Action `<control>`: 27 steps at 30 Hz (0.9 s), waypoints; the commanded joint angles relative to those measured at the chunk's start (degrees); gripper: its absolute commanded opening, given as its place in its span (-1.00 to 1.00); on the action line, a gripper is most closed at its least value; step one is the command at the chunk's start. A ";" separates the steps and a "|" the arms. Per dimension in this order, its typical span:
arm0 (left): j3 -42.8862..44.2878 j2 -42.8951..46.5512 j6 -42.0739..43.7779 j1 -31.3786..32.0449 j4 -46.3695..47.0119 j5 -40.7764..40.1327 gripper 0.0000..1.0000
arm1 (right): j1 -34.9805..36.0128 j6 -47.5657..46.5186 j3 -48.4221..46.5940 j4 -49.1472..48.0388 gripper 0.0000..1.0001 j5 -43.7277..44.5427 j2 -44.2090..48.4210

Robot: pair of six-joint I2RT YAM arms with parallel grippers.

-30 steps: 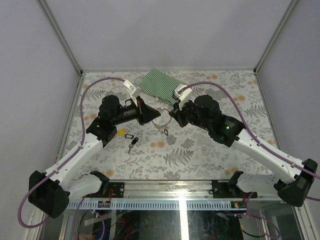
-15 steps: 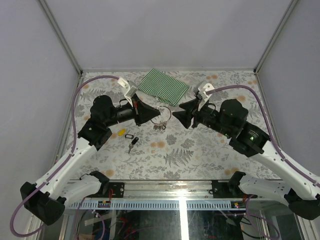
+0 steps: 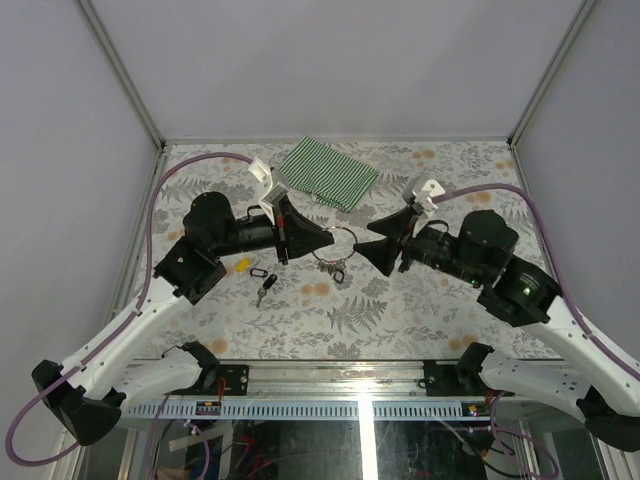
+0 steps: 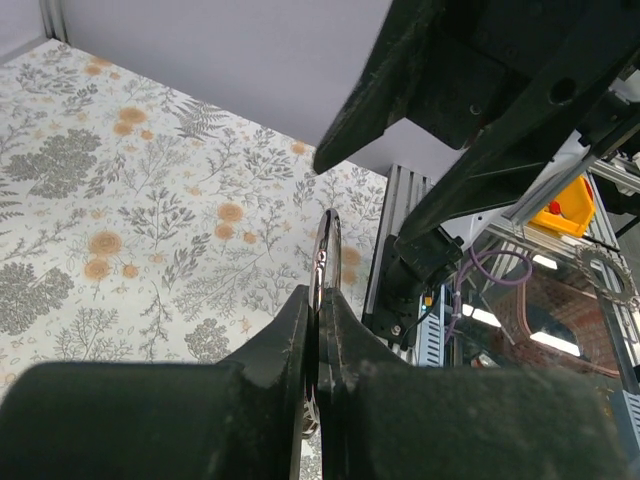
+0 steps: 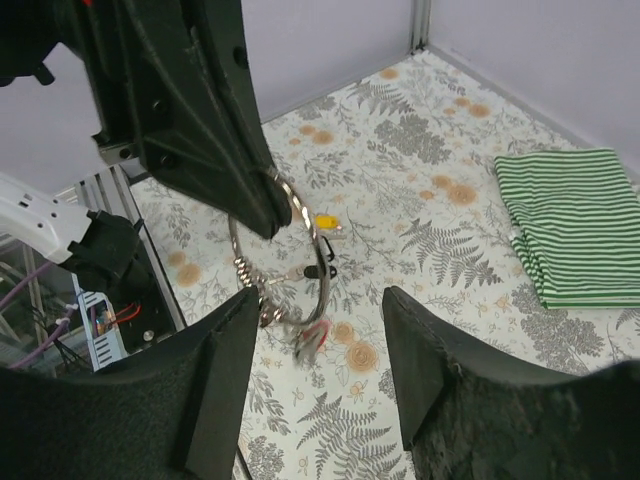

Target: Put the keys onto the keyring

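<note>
At centre of the overhead view, the left gripper (image 3: 326,238) pinches the keyring (image 4: 325,250) of thin silver wire rings; the right gripper (image 5: 320,300) faces it, jaws spread. Small silver tagged keys (image 3: 263,289) lie left of centre.

Layout: cloth (image 3: 328,172) at the far edge of the desk (image 3: 420,300), about centre. Nearer than it, the 2 hands face each other mid-desk, left hand (image 3: 328,238) on the left and right hand (image 3: 362,249) on the right, tips near each other but apart. Keyring (image 3: 336,252) sits between them, pinched edge-on in the left hand's tips, its bunch hanging below. Right hand is just beside the keyring, not touching. The 2 keys (image 3: 264,284) lie on the desk left of the keyring, along the near side of the left arm (image 3: 215,235), close together and well apart from the cloth.
</note>
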State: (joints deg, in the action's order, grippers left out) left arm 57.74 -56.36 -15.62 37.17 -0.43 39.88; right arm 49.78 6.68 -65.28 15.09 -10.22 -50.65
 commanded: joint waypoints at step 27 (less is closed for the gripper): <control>19.21 -0.36 0.85 0.56 -7.39 7.68 -1.00 | 0.32 -1.70 11.59 -12.11 0.18 -0.67 17.61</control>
State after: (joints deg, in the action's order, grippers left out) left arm 73.95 -57.25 -15.51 37.47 -7.86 44.23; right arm 49.78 6.02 -54.02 8.43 -9.96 -34.24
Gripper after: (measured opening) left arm 0.040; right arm 0.596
